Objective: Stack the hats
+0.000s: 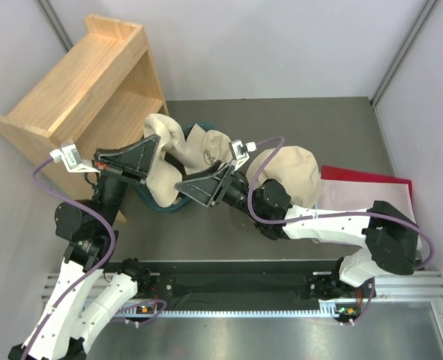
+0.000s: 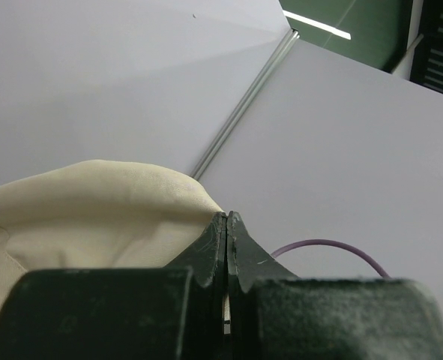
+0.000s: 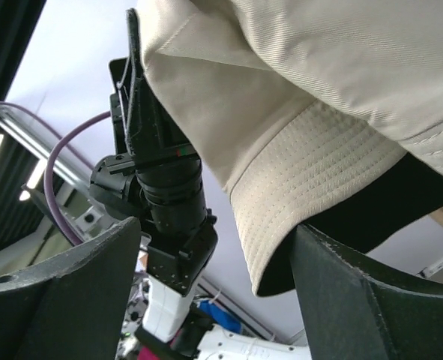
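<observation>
Several cream-beige bucket hats lie bunched over a teal tub [image 1: 163, 204] in the top view. My left gripper [image 1: 157, 139] is shut on the edge of one raised cream hat [image 1: 166, 127], which fills the lower left of the left wrist view [image 2: 94, 217] beside the gripper [image 2: 227, 219]. My right gripper [image 1: 181, 185] is open just right of it. In the right wrist view the stitched brim of a cream hat with black lining [image 3: 311, 157] hangs between the spread fingers of the gripper [image 3: 215, 234], close to the right finger [image 3: 341, 292]. Another cream hat [image 1: 296, 169] lies under the right arm.
A light wooden shelf unit [image 1: 79, 90] stands upright at the back left, close to the left arm. A red cloth [image 1: 367, 185] lies at the right by the wall. Grey walls close in the table on three sides. The left arm [image 3: 169, 195] shows close by in the right wrist view.
</observation>
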Robot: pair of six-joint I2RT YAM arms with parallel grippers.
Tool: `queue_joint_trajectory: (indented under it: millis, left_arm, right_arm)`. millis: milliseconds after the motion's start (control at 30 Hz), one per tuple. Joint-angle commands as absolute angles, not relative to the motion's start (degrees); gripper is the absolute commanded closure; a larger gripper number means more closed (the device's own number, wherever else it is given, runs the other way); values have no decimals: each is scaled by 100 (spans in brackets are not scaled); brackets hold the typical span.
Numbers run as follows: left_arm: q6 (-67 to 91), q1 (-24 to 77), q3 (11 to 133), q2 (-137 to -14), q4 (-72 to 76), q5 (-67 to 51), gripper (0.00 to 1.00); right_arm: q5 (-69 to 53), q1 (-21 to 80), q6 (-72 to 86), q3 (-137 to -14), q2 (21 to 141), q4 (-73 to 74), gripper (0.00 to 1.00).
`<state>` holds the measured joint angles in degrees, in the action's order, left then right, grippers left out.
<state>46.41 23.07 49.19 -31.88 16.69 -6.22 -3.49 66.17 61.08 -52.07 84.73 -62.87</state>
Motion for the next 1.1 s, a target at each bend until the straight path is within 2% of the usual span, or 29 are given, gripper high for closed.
queue_joint_trajectory:
  millis: [0,33,200,400,500,533,700,800,1000,1067]
  left_arm:
    - [4720,2320,5159,-3190,1890,-896,100]
    - [4728,2320,5177,-3225,1890,-923,100]
    - [4737,2320,5194,-3208,1872,-958,100]
    - [4825,2320,5142,-3173,1846,-1037,100]
    - [4825,2320,5063,-3120,1819,-1072,100]
    - [4816,2320,4993,-3094,1811,-1029,100]
    - [4712,2312,4790,-2884,1802,-950,100]
    - [4379,2320,4755,-2752,1478,-643,100]
    - [3526,2312,4412,-2584,959,473,100]
    - [3367,2320,4298,-2636,888,562,100]
  right_arm:
    - [-1106,6451,6845,-5563,8902,-6820,26]
    - [-1186,6416,7090,-5590,8973,-6933,32]
    - [-1423,6355,7427,-5660,9343,-7471,37]
    - [-1205,6320,6909,-5547,9167,-7312,51]
    - [-1099,6241,6698,-5432,9044,-7391,66]
    - [-1073,6223,6610,-5414,9027,-7400,76]
    - [-967,6030,6434,-5274,8816,-7365,100]
    - [-932,5985,6329,-5134,8579,-7278,100]
    - [-590,5994,5318,-5238,7551,-5146,100]
    - [-493,6003,5133,-5221,7200,-4835,100]
